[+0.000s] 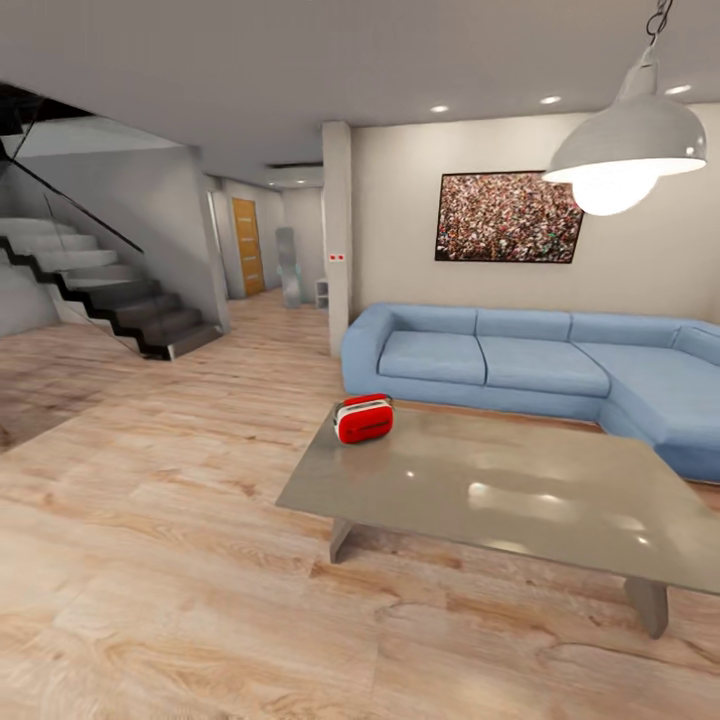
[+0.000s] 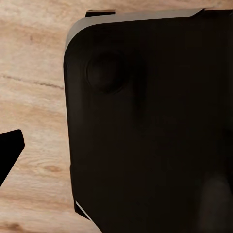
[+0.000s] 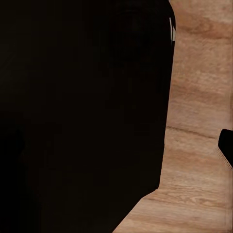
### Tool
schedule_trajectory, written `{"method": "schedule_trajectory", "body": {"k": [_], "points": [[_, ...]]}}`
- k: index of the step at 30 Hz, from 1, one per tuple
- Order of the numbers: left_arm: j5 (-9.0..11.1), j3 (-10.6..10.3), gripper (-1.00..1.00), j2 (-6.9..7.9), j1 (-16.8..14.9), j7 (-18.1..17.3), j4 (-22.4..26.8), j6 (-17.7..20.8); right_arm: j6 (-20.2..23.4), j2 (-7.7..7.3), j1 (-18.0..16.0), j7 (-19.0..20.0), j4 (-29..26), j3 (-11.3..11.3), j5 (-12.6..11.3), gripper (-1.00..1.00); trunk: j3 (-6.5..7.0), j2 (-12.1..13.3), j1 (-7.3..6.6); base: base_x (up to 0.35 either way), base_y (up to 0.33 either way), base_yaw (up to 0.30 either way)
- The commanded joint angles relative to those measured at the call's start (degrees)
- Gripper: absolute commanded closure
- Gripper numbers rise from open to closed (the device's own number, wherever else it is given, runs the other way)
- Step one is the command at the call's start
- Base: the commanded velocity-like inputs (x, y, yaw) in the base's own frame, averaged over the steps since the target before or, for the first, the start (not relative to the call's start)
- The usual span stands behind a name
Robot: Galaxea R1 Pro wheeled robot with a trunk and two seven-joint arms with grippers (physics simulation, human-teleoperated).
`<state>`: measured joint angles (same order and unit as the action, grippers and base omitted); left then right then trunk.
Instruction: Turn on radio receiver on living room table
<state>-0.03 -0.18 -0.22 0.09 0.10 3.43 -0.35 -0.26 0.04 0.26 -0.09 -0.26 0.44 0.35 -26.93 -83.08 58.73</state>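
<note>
The radio receiver (image 1: 363, 418), a small red rounded case with white stripes, stands on the far left corner of the table (image 1: 520, 495), a long low coffee table with a glossy grey-brown top. Both are in the head view, a few steps ahead of me and slightly right of centre. In the left wrist view a dark rounded part of my own body (image 2: 150, 126) hangs over wood floor, with one dark tip (image 2: 9, 153) at the picture's edge. The right wrist view has the same dark bulk (image 3: 82, 116) and a small dark tip (image 3: 226, 147). Neither view reveals how the jaws stand.
A blue sectional sofa (image 1: 530, 365) runs behind and to the right of the table. A white pendant lamp (image 1: 625, 150) hangs over the table's right part. Stairs (image 1: 110, 290) rise at the left, and a hallway with a wooden door (image 1: 247, 245) opens behind. Wood floor (image 1: 150, 560) lies between me and the table.
</note>
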Motion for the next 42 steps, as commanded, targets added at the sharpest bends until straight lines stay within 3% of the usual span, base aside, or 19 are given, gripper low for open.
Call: {"method": "schedule_trajectory", "body": {"k": [1, 14, 31, 42], "points": [[0.0, 0.0, -1.0, -0.01, 0.0, 0.0, 0.0, 0.0, 0.0, -0.01, 0.0, 0.0, 0.0, 0.0, 0.0, -1.0, 0.0, 0.0, 0.0, 0.0, 0.0, 0.271], [0.0, 0.0, -1.0, 0.02, 0.0, 0.0, 0.0, 0.0, 0.0, -0.03, 0.0, 0.3, 0.0, 0.1, 0.1, -1.0, 0.0, 0.0, 0.0, 0.017, 0.001, 0.152], [0.0, 0.0, -1.0, 0.04, 0.0, 0.0, 0.1, 0.1, 0.0, 0.05, 0.0, 0.2, 0.0, 0.0, 0.0, -1.0, 0.0, 0.0, 0.0, 0.292, 0.117, 0.006], [0.0, 0.0, -1.0, 0.04, 0.0, 0.0, 0.1, 0.1, 0.0, 0.01, 0.0, 0.2, 0.0, 0.3, 0.2, -1.0, -0.06, 0.0, 0.0, 0.205, 0.119, 0.241]]}}
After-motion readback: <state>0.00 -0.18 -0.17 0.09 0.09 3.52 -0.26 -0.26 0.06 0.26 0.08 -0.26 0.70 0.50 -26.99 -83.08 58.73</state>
